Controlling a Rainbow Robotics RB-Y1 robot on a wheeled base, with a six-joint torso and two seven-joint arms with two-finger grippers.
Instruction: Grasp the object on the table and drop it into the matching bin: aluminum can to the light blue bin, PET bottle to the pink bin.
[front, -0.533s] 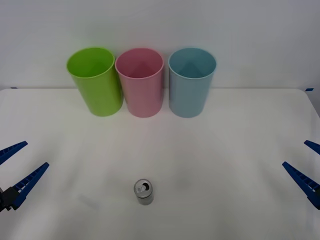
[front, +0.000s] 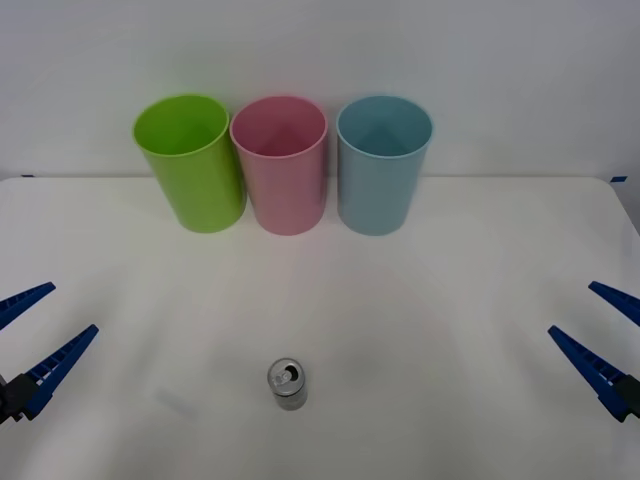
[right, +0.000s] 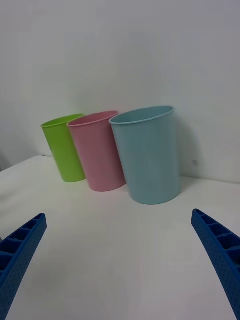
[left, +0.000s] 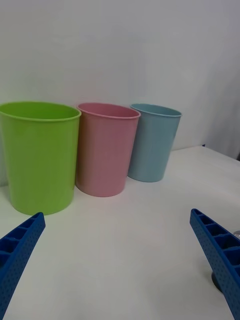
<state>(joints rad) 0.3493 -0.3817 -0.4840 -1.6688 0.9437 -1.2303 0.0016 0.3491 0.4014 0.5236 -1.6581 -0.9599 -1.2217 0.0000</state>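
The aluminum can (front: 287, 384) stands upright on the white table (front: 450, 300), near the front edge and a little left of centre, pull-tab top up. At the back, the light blue bin (front: 383, 165) stands rightmost in a row, with the pink bin (front: 280, 165) touching distance to its left. My left gripper (front: 74, 307) hangs open at the table's left edge, well left of the can. Far to the can's right, my right gripper (front: 570, 307) is open too. Both wrist views face the light blue bin (right: 147, 155) (left: 152, 142) and the pink bin (right: 97, 150) (left: 105, 150) between wide-spread fingers.
A lime green bin (front: 192, 165) stands left of the pink one, also seen as the green bin (right: 65, 147) (left: 37, 157) from both wrists. A plain white wall runs behind the row. Bare tabletop lies between the can and the bins.
My right gripper has come a little inward from the table's right edge. The left gripper, the can and the bins have not moved.
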